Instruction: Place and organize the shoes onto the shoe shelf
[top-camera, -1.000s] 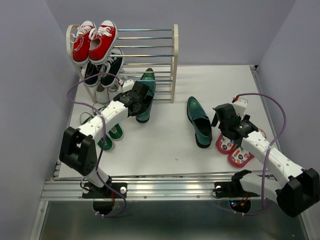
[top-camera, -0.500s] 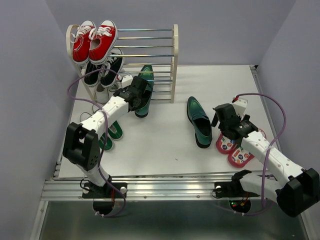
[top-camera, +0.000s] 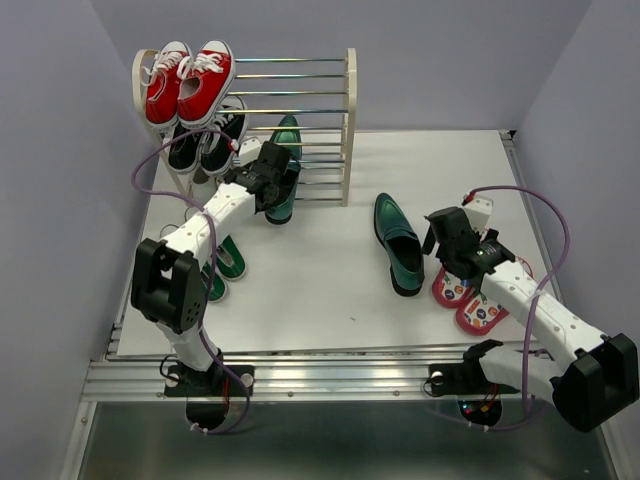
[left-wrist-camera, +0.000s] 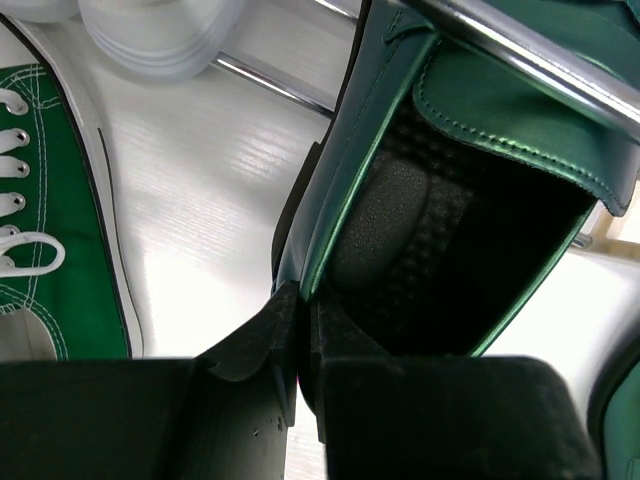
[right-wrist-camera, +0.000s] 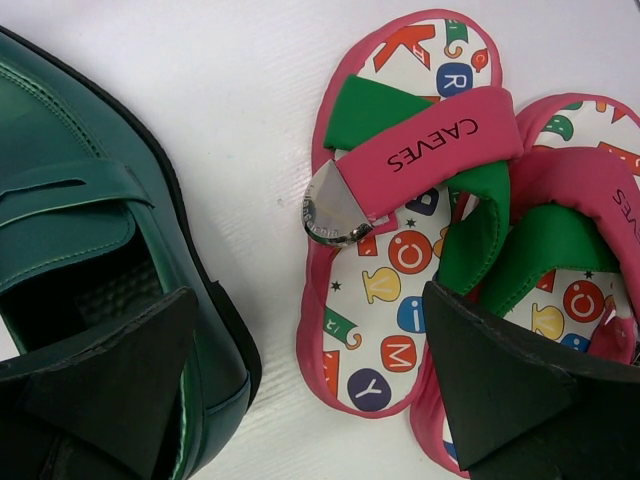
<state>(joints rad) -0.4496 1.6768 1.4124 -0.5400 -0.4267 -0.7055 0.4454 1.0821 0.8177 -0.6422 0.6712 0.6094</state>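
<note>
Loafer (left-wrist-camera: 500, 120) rim pinched by left end effector (left-wrist-camera: 300, 300) at shoe shelf (top-camera: 348, 120) rods; right end effector (right-wrist-camera: 308, 300) spread wide above flip-flops (right-wrist-camera: 400, 150) on bench (top-camera: 330, 280).

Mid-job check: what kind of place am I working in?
Probably a lab test cell, not a home: plain purple walls box in a white table, with an aluminium rail at its near edge and a shoe shelf.

Shoe shelf (top-camera: 348, 120): upright, far left. First loafer (top-camera: 284, 170), glossy dark green: toe among lower rods, heel rim pinched by left fingers (left-wrist-camera: 240, 400). Second loafer (top-camera: 398, 243): centre tabletop (top-camera: 330, 290). Flip-flops (top-camera: 480, 315): near right, overlapping. Green sneakers (top-camera: 230, 263): near left.
</note>
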